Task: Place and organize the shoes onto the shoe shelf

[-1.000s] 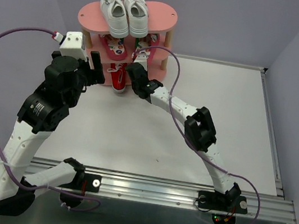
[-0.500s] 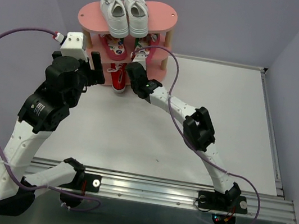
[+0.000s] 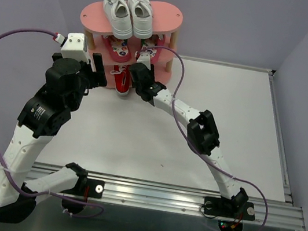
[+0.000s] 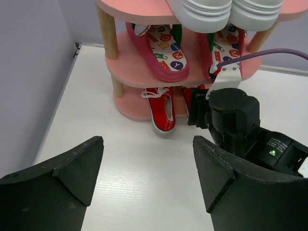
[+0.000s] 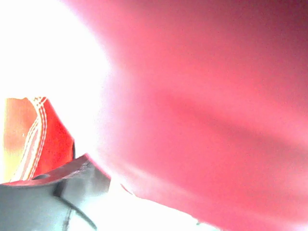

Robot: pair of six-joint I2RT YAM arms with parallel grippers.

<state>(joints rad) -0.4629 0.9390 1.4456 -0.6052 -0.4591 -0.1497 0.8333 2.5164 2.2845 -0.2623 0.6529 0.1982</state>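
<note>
The pink shoe shelf (image 3: pixel 170 17) stands at the table's back left. White sneakers (image 3: pixel 128 13) sit on its top board and patterned flip-flops (image 4: pixel 166 48) on the middle board. One red sneaker (image 4: pixel 162 109) lies on the bottom board with its toe over the edge. A second red shoe (image 4: pixel 186 97) shows partly behind my right gripper (image 3: pixel 140 70), which reaches into the bottom tier. In the right wrist view one finger (image 5: pixel 48 192) stands off to the side and a blurred pink-red surface fills the rest. My left gripper (image 4: pixel 148 144) hovers open and empty before the shelf.
The right arm's purple cable (image 4: pixel 269 52) runs across the front of the shelf's middle tier. Purple walls close in at the back and on both sides. White tabletop (image 3: pixel 224 115) stretches to the right of the shelf.
The right arm has edged slightly nearer the shelf. The left arm and the shoes in view have not moved.
</note>
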